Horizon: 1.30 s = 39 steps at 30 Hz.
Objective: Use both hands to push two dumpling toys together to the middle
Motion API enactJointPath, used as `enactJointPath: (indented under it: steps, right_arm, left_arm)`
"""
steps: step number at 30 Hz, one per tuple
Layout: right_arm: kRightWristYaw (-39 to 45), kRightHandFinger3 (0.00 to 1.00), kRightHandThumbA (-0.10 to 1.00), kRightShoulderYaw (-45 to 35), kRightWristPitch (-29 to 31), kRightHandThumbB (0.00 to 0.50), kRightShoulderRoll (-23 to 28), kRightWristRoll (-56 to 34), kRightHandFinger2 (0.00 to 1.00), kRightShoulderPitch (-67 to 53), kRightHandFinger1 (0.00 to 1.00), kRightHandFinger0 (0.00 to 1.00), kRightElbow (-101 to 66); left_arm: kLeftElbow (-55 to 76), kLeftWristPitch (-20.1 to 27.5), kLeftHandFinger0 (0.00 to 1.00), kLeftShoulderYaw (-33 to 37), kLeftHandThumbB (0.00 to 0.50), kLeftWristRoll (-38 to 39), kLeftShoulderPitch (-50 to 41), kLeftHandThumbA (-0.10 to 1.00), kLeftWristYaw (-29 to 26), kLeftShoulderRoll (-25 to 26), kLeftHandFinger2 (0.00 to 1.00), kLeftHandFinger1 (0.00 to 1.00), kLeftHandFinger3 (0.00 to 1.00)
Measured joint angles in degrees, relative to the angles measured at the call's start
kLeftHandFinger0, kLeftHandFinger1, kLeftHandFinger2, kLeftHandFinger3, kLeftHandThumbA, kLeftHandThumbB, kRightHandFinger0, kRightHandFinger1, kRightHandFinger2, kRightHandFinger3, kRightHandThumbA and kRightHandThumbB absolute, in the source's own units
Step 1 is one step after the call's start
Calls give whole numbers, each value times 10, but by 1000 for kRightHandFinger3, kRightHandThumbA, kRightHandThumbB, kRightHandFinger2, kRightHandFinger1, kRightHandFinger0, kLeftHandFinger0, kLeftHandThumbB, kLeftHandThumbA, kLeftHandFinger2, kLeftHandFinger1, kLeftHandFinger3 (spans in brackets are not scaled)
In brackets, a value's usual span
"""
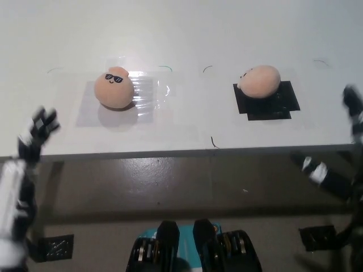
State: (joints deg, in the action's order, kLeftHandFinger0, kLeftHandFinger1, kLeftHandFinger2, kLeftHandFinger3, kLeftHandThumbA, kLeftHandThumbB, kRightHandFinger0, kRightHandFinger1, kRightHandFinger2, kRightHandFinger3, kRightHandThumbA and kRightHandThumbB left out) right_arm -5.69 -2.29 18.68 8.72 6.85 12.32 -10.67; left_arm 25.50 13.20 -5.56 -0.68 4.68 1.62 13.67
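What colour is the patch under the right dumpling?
Black. The patch under the right dumpling shows clearly in the head view.
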Motion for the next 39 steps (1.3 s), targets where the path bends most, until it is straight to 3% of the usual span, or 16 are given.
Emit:
enactJointPath:
  steps: [3,7,15,16,19,23,26,31,32,33,35,39]
  right_arm:
    - [2,1000,1000,-15,-21,244,11,-12,1000,48,1000,1000,21]
    - [6,1000,1000,-30,-39,259,21,-28,1000,111,1000,1000,96]
    - [10,1000,1000,-48,-43,293,39,-44,1000,237,1000,1000,273]
    - [12,1000,1000,-51,-44,255,40,-49,1000,263,1000,1000,305]
    - [18,1000,1000,-60,-50,241,40,-66,1000,306,1000,1000,374]
    - [40,1000,1000,-84,-54,235,40,-103,1000,362,1000,1000,469]
    - [60,1000,1000,-104,-56,248,40,-134,1000,407,1000,1000,562]
    - [90,1000,1000,-132,-58,280,40,-169,1000,461,1000,1000,677]
    - [98,1000,1000,-143,-60,274,40,-179,1000,474,1000,1000,704]
    - [102,1000,1000,-150,-61,239,40,-185,1000,482,1000,1000,721]
    - [111,1000,1000,-162,-63,301,40,-198,1000,498,1000,1000,753]
    - [123,1000,1000,-168,-63,315,39,-210,1000,510,1000,1000,799]
  left_arm:
    - [-14,-24,1000,-14,410,13,43,1000,0,9,1000,1000,1000]
    - [-56,-50,1000,-36,362,29,99,1000,0,19,1000,1000,1000]
    - [-167,-83,1000,-49,341,48,207,1000,3,48,1000,1000,1000]
    - [-190,-88,1000,-49,333,48,230,1000,3,53,1000,1000,1000]
    - [-237,-98,1000,-48,306,49,268,1000,6,59,1000,1000,1000]
    - [-303,-105,1000,-38,348,46,306,1000,9,64,1000,1000,1000]
    - [-371,-106,1000,-27,322,40,336,1000,11,66,1000,1000,1000]
    - [-466,-103,1000,-6,394,31,374,1000,15,66,1000,1000,1000]
    - [-494,-101,1000,-2,406,30,384,1000,18,66,1000,1000,1000]
    - [-511,-99,1000,1,381,29,391,1000,19,66,1000,1000,1000]
    - [-551,-94,1000,9,460,23,408,1000,20,66,1000,1000,1000]
    - [-632,-82,1000,27,459,16,441,1000,20,63,1000,1000,1000]
